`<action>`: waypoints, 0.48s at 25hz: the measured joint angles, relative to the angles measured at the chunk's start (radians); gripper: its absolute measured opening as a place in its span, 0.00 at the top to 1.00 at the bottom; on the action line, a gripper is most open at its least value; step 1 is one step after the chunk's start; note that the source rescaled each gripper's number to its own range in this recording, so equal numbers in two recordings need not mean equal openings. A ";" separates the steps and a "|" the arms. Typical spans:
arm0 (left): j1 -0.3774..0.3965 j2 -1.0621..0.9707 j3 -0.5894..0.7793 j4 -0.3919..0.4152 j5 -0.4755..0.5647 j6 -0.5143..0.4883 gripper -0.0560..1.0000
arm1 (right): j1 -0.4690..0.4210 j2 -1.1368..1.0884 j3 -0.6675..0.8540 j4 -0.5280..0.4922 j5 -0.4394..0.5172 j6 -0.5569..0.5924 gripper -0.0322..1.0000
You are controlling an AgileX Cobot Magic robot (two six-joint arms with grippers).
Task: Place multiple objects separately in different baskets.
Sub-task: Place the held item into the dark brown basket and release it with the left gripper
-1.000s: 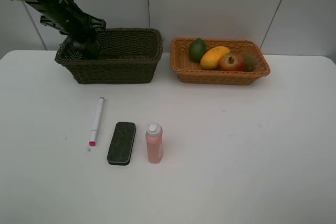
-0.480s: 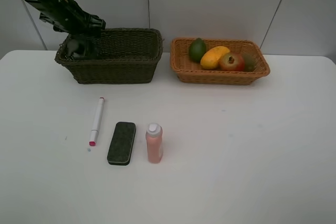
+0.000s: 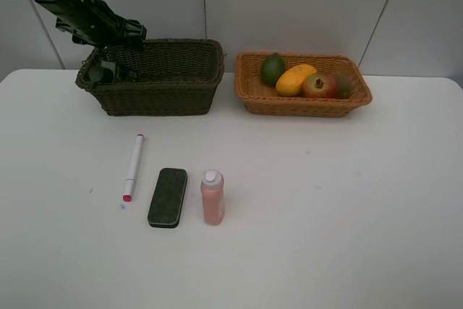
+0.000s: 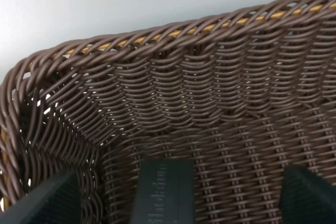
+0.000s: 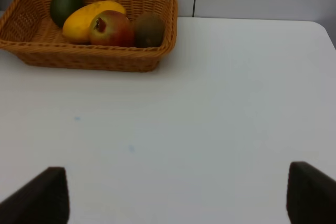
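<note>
Here, L end effector (image 4: 178, 201) is hovering fully open at one end of dark basket (image 3: 163, 96), gripping nothing; dark green bottle (image 4: 160, 183) is lying free beneath, kept apart from fruit (image 3: 296, 78) in orange basket (image 3: 304, 106). R end effector (image 5: 176, 195) is hanging open, empty.

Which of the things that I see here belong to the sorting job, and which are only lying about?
Belong to the job: dark basket, green bottle in it; orange basket holding lime, mango, pomegranate, kiwi; marker, eraser pad, pink bottle.

Only lying about: nothing; apart from these, just the white table.
</note>
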 joint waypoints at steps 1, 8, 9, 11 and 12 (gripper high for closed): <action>0.000 0.000 0.000 -0.007 0.000 0.000 0.00 | 0.000 0.000 0.000 0.000 0.000 0.000 0.00; -0.009 -0.022 0.000 -0.025 0.043 -0.001 0.00 | 0.000 0.000 0.000 0.000 0.000 0.000 0.00; -0.015 -0.034 0.000 -0.027 0.060 -0.008 0.00 | 0.000 0.000 0.000 0.000 0.000 0.000 0.00; -0.023 -0.057 0.000 -0.033 0.109 -0.039 0.00 | 0.000 0.000 0.000 0.000 0.000 0.000 0.00; -0.029 -0.072 0.000 -0.034 0.133 -0.049 0.00 | 0.000 0.000 0.000 0.000 0.000 0.000 0.00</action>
